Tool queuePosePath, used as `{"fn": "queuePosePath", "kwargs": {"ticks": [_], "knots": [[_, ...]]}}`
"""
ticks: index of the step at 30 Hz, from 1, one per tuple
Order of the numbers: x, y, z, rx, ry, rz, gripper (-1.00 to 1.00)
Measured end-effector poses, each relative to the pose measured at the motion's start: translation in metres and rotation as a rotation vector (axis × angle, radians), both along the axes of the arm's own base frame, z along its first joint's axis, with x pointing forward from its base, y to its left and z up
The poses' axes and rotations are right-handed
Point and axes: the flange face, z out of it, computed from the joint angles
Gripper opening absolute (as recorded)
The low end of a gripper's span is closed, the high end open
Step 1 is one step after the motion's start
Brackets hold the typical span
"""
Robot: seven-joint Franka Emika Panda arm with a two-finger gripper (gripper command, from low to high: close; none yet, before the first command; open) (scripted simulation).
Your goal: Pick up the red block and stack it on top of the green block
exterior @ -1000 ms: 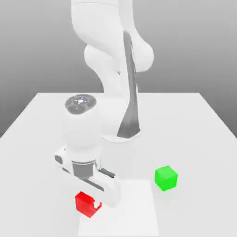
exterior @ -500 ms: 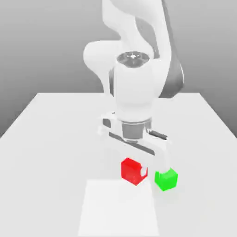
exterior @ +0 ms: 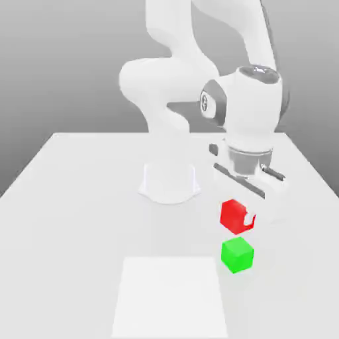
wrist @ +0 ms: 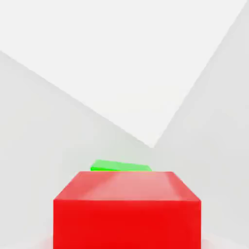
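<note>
Swinging across from the lower left of the exterior view, my arm has carried the red block (exterior: 235,216) up off the tabletop (exterior: 79,198) and over to the right half of the frame since a second ago. Now the tool (exterior: 246,218) is clenched on that red block, holding it in the air, right of centre in the frame. One white finger (exterior: 250,217) shows as a notch against the block's right face. I see the green block (exterior: 237,255) sitting on the tabletop directly beneath, just below the red one in the frame, with a thin gap between them, so they are apart, not touching. A paler square patch (exterior: 169,298) on the tabletop lies at the lower centre, and the green block rests at its upper right corner. From the hand view, the red block (wrist: 126,214) takes up the lower part of the frame, and a sliver of the green block (wrist: 120,166) peeks out just above its top edge.
</note>
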Motion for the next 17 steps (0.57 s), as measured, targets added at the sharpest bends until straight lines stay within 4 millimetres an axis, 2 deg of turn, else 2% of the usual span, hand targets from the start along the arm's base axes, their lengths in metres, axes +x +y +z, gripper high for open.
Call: {"fn": "queuePosePath", "kwargs": {"ticks": [17], "knots": [[-0.003,-0.004,-0.041,-0.020,0.023,0.000,-1.00]]}}
